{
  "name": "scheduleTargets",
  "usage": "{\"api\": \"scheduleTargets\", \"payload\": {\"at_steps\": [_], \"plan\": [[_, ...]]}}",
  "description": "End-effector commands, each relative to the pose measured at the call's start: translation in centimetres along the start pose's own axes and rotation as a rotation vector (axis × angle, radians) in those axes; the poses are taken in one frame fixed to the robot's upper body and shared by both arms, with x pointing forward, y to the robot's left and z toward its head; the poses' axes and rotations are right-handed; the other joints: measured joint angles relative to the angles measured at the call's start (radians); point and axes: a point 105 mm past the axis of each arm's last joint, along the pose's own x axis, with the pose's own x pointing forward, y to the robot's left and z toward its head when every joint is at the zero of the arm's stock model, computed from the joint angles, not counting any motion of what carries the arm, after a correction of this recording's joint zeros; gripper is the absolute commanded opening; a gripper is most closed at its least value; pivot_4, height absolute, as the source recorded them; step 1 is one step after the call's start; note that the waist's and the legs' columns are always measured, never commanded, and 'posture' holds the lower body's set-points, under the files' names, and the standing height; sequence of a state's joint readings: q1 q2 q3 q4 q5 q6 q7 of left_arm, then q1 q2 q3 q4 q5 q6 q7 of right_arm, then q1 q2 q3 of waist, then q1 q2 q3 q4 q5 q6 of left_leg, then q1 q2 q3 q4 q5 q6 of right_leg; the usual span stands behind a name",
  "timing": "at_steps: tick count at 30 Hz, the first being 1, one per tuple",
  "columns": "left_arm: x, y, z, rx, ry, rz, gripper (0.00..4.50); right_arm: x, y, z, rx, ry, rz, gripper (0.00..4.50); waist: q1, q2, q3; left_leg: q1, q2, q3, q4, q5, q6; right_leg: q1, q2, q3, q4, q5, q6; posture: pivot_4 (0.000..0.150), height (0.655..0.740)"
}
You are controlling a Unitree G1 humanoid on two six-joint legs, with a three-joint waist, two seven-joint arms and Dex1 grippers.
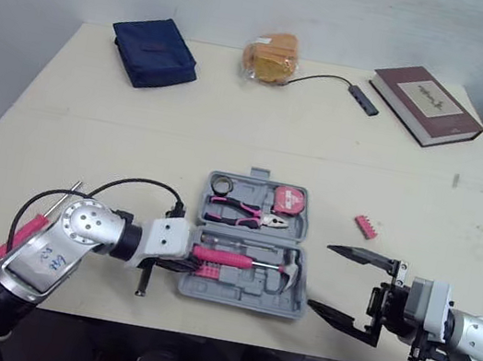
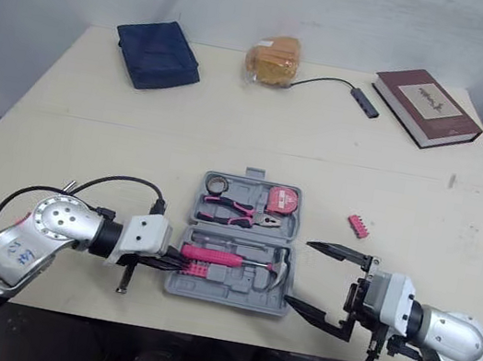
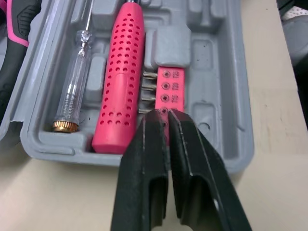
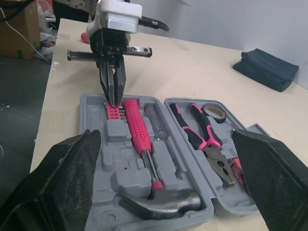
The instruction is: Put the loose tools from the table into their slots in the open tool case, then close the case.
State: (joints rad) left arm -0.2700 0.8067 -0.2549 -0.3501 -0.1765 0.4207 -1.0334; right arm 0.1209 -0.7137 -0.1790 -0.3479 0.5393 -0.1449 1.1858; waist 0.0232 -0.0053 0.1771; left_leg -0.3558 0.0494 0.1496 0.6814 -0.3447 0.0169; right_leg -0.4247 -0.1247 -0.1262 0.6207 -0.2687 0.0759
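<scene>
The grey tool case [image 1: 294, 309] lies open near the table's front edge. It holds a pink-handled hammer [image 1: 237, 260], pliers [image 1: 241, 210], a tape measure [image 1: 290, 198] and a tape roll [image 1: 220, 182]. My left gripper [image 3: 167, 113] is at the case's left end, shut on a pink bit holder [image 3: 168, 84] that lies in its slot beside the hammer handle [image 3: 120, 82]. A clear tester screwdriver [image 3: 72, 91] sits in the neighbouring slot. A second pink bit holder [image 1: 365, 226] lies loose to the right of the case. My right gripper [image 1: 320, 276] hovers open just right of the case, holding nothing.
A pink-handled screwdriver [image 1: 18, 237] lies at the front left, partly hidden by my left arm. At the back of the table are a blue pouch [image 1: 154, 51], a bagged bread [image 1: 271, 57], a cabled hub [image 1: 363, 99] and a brown book [image 1: 426, 105].
</scene>
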Motion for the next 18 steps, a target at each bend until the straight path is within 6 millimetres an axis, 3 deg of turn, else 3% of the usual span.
{"api": "scheduleTargets", "payload": {"at_steps": [1, 4, 7, 8, 12, 16, 18], "plan": [[1.7, -0.7, -2.4, -0.09, 0.115, -0.003, 0.15, 0.5, -0.8, 1.3, -0.042, -0.019, -0.003, 4.5, 0.0, 0.001, 0.0, 0.0, 0.0, 0.0, 0.0, 0.0, 0.0, 0.0, 0.0, 0.0, 0.0, 0.0, 0.0, 0.15, 0.74], [1.8, -1.2, -1.4, -0.07, 0.035, -0.03, 0.15, 0.6, -1.2, 1.4, -0.046, -0.011, -0.01, 4.5, 0.003, 0.001, -0.001, 0.001, -0.001, 0.0, 0.0, 0.0, 0.001, 0.001, -0.001, 0.0, 0.0, 0.0, 0.0, 0.15, 0.74], [0.1, -0.6, -0.1, -0.03, -0.086, 0.017, 0.15, -0.2, -1.9, 1.2, -0.059, 0.023, -0.041, 4.5, 0.003, 0.002, -0.002, 0.001, -0.001, -0.001, 0.0, 0.0, 0.002, 0.003, -0.002, 0.0, 0.0, 0.0, 0.0, 0.15, 0.74], [-0.5, -0.1, 0.2, -0.013, -0.125, 0.054, 0.38, -0.5, -2.2, 1.2, -0.067, 0.035, -0.052, 4.5, 0.002, 0.002, -0.002, 0.001, -0.001, -0.001, 0.0, 0.0, 0.002, 0.003, -0.004, 0.0, -0.001, 0.0, 0.0, 0.15, 0.74], [-3.7, 0.9, 0.0, -0.024, -0.246, 0.19, 1.77, -2.2, -3.6, 1.0, -0.096, 0.082, -0.122, 4.5, -0.002, 0.0, 0.0, -0.001, 0.0, -0.002, 0.0, 0.001, 0.0, 0.0, -0.006, 0.0, -0.001, 0.0, 0.0, 0.15, 0.74], [-8.7, 3.1, -0.5, -0.038, -0.4, 0.468, 3.32, -5.2, -5.3, 0.6, -0.049, 0.112, -0.261, 4.5, -0.002, -0.001, 0.001, -0.002, 0.0, -0.001, 0.0, 0.0, 0.001, -0.001, -0.006, -0.002, 0.0, 0.0, 0.0, 0.15, 0.74], [-13.0, 3.6, -4.4, -0.115, -0.331, 0.661, 4.2, -7.4, -5.7, -0.3, -0.057, 0.158, -0.327, 4.5, -0.002, -0.001, 0.001, -0.002, 0.0, -0.002, 0.0, 0.0, 0.001, -0.001, -0.007, -0.003, -0.001, 0.0, 0.0, 0.15, 0.74]]}}
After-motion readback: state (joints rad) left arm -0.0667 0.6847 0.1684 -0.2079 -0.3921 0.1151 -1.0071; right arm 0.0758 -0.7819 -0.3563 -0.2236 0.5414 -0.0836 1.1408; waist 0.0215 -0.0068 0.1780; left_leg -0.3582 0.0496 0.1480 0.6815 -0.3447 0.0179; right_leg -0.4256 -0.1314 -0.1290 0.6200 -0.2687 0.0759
